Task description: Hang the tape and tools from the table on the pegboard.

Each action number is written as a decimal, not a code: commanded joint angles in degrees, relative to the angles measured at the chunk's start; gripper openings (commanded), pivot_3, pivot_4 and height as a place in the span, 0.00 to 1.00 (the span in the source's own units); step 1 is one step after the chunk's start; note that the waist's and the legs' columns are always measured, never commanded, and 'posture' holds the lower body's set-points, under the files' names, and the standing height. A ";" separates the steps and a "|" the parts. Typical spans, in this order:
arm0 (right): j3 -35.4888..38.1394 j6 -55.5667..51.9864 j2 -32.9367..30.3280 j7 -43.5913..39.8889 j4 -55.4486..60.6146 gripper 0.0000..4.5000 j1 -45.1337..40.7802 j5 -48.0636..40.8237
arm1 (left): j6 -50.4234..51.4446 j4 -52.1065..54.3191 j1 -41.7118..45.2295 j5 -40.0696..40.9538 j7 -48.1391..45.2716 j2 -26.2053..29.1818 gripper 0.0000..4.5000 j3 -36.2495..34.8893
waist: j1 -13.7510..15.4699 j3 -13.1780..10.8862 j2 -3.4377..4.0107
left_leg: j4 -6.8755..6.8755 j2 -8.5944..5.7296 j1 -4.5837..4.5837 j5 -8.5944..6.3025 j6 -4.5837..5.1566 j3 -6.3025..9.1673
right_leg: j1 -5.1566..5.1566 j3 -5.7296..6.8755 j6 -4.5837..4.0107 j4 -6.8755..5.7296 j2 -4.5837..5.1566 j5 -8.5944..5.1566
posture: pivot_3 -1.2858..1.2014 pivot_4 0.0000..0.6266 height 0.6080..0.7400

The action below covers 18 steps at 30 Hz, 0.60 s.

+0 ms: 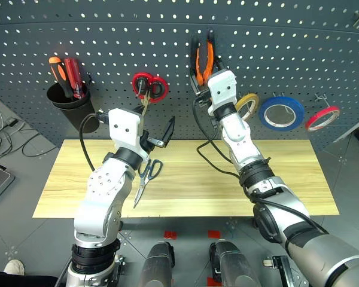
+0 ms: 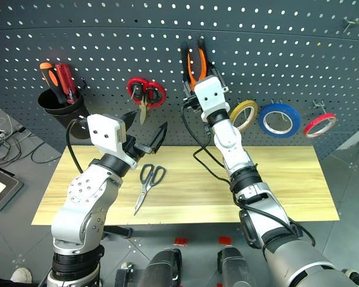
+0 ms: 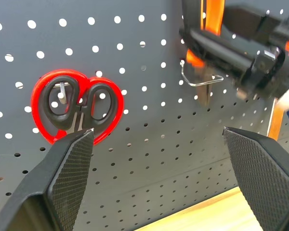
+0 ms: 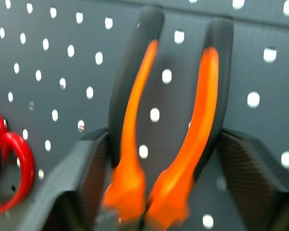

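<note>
The pliers (image 1: 204, 60), with orange-and-black handles pointing up, hang on the dark grey pegboard (image 1: 107, 36). My right gripper (image 4: 164, 137) is open, with a finger close on each side of the handles (image 4: 135, 120). My left gripper (image 2: 145, 127) is open and empty, raised in front of the board below the red-handled scissors (image 3: 77, 108). Steel scissors with dark handles (image 1: 146, 176) lie on the light wood table (image 1: 275, 179), beside my left arm. The wide blue tape (image 1: 281, 113) hangs on the board to the right.
A thin yellow roll (image 1: 247, 106) and a thin red roll (image 1: 322, 118) hang on either side of the blue tape. A black cup (image 1: 66, 98) at the left of the board holds orange and red screwdrivers. A metal hook (image 3: 202, 79) juts out around the jaws of the pliers.
</note>
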<state>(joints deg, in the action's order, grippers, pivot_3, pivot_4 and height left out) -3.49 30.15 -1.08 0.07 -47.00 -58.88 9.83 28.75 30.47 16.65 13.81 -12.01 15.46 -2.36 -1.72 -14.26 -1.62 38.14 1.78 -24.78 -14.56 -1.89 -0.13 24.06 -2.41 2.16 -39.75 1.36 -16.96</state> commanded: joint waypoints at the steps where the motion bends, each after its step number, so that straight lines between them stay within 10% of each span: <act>1: 0.47 -0.48 0.04 0.48 3.00 0.99 0.26 -0.81 | 0.06 3.16 -0.65 0.34 -0.16 -0.45 1.00 1.04 | 0.05 0.00 0.00 | 0.00 0.00 0.00 0.00 0.00 0.01 | 0.00 0.01 0.00 0.01 0.00 0.00 | 0.53 0.44 1.00; 18: 0.16 -13.88 -3.65 -13.22 30.18 0.99 12.93 -10.12 | 2.62 6.45 -4.52 2.17 0.08 -0.84 1.00 0.46 | 0.04 0.00 0.00 | 0.00 -0.01 -0.01 -0.08 0.14 0.03 | -0.02 -0.01 0.00 0.21 0.03 0.00 | 0.52 0.44 1.00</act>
<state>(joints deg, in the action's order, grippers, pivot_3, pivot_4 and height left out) -3.52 18.01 -4.13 -11.35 -22.80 -45.99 1.47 31.14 33.84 12.41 15.23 -11.96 14.94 -1.55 -1.68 -14.27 -1.62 38.14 1.77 -24.79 -14.65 -1.73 -0.10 24.04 -2.42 2.16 -39.53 1.39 -16.96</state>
